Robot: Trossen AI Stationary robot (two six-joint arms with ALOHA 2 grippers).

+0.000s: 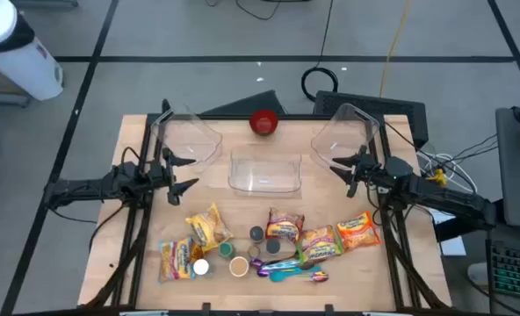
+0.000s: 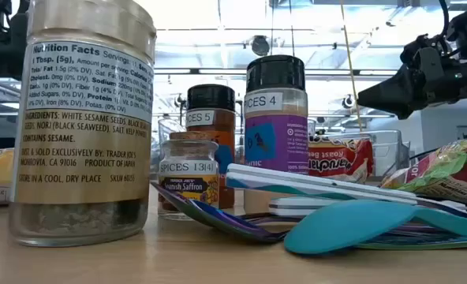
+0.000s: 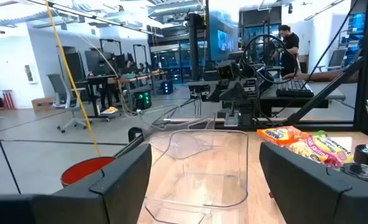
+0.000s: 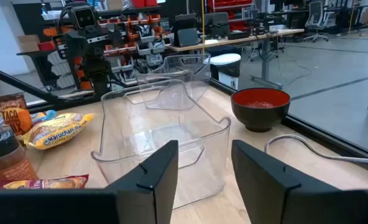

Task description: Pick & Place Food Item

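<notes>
Food packets (image 1: 282, 235) lie in a loose row along the near part of the wooden bench (image 1: 137, 140), mixed with spice jars (image 1: 256, 234) and plastic spoons (image 1: 291, 272). None is held. A clear plastic bin (image 1: 265, 170) sits at the bench centre, between the two arms, and a red bowl (image 1: 263, 122) stands beyond it at the far edge.

Left end effector (image 1: 183, 174) hovers beside the left end of the bin, fingers spread wide and holding nothing. The left wrist view shows both dark fingers (image 3: 119, 180) well apart, with the bin (image 3: 199, 168) framed in the gap. Right end effector (image 1: 341, 172) hovers at the bin's right end, fingers also apart and empty; in the right wrist view the bin (image 4: 162, 146) and the bowl (image 4: 260, 107) lie ahead of it.

Visibility limits:
- In the low view one large jar (image 2: 84, 118) fills the left side and hides much of the bench behind it.
- The spice jars (image 2: 274, 130) and the spoons (image 2: 352, 221) cover most of the packets in the low view; only edges of packets (image 2: 340, 158) show.
- Packet labels cannot be read from the high view.
- In the left wrist view the packets (image 3: 311, 144) are cut off by the right-hand finger.
- The bin's walls are transparent and hard to trace against the bench.
</notes>
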